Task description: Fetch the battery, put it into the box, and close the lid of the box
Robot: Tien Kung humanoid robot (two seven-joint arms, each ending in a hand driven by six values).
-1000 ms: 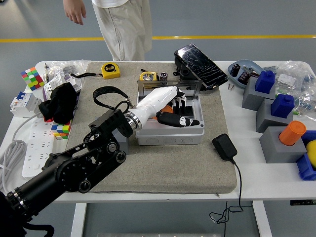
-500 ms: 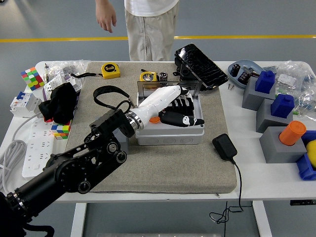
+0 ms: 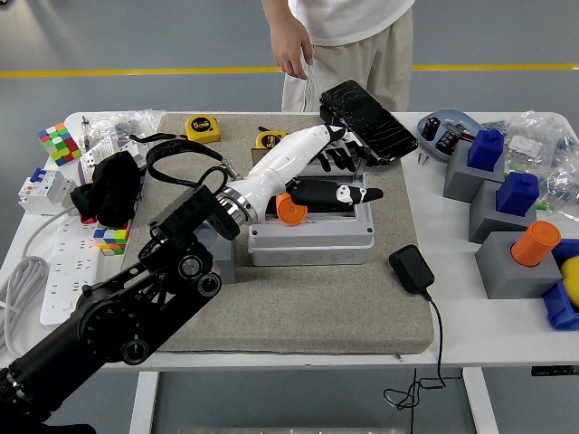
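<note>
Our left hand (image 3: 330,176), white-shelled with black fingers, reaches over the grey plastic box (image 3: 312,237) with its fingers spread and loosely extended toward the box's upright lid at the far side (image 3: 348,155); we hold nothing that we can see. We judge this reach suits the lid-closing step. The battery we cannot make out; it may lie inside the box, hidden under the hand. An orange disc (image 3: 290,209) sits at the hand's wrist over the box's left part.

Counting from the left, we see two colour cubes (image 3: 58,142), two yellow tape measures (image 3: 203,128), one box, one black power adapter (image 3: 412,269), two blue blocks on grey stands (image 3: 487,149).
</note>
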